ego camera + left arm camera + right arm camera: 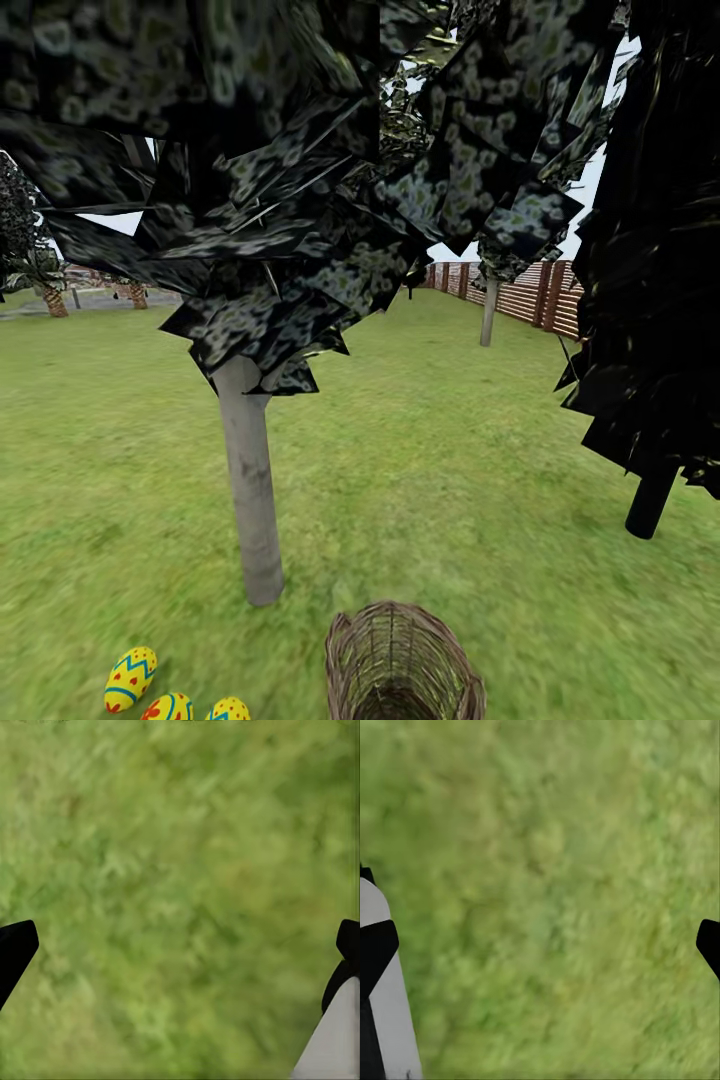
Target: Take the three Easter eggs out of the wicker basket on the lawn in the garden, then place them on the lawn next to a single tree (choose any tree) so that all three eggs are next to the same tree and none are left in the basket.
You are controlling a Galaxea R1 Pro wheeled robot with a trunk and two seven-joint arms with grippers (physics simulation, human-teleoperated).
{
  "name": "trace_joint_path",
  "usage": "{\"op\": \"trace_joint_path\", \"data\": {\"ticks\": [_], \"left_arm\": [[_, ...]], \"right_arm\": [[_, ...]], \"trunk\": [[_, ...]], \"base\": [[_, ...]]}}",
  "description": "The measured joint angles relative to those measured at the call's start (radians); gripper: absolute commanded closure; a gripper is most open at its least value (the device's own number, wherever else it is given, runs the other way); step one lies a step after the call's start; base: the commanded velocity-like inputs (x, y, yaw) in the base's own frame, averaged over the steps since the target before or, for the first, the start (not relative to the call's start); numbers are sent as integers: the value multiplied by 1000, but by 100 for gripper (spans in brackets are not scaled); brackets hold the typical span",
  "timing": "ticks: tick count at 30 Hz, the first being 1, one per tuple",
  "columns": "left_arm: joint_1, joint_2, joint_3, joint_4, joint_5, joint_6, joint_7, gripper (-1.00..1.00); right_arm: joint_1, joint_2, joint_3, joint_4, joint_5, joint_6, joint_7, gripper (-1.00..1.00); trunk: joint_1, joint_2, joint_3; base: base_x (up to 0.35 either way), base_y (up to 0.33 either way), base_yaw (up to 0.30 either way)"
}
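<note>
Three Easter eggs (131, 678) (169, 708) (230, 709) lie left of one wicker basket (403, 662); one pale-trunked tree (250, 490) stands behind it. One black-trunked tree (652, 497) stands right.

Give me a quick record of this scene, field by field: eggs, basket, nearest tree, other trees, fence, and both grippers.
eggs: three Easter eggs on the lawn, grouped left of the basket
basket: wicker basket right of the eggs, no egg visible in the part that shows
nearest tree: pale grey-trunked tree, speckled leaves overhead
other trees: black-trunked tree at right; another grey trunk by the fence
fence: brown slat fence at far right
left gripper: open, over bare grass
right gripper: open, over bare grass
</note>
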Motion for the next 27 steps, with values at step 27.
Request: {"op": "trace_joint_path", "data": {"ticks": [27], "left_arm": [[0, 0, -33, 0, 7, 0, -203, -100]], "right_arm": [[0, 0, 0, 0, 0, 0, 0, -100]], "trunk": [[-69, 126, 56]], "base": [[0, 0, 0]]}}
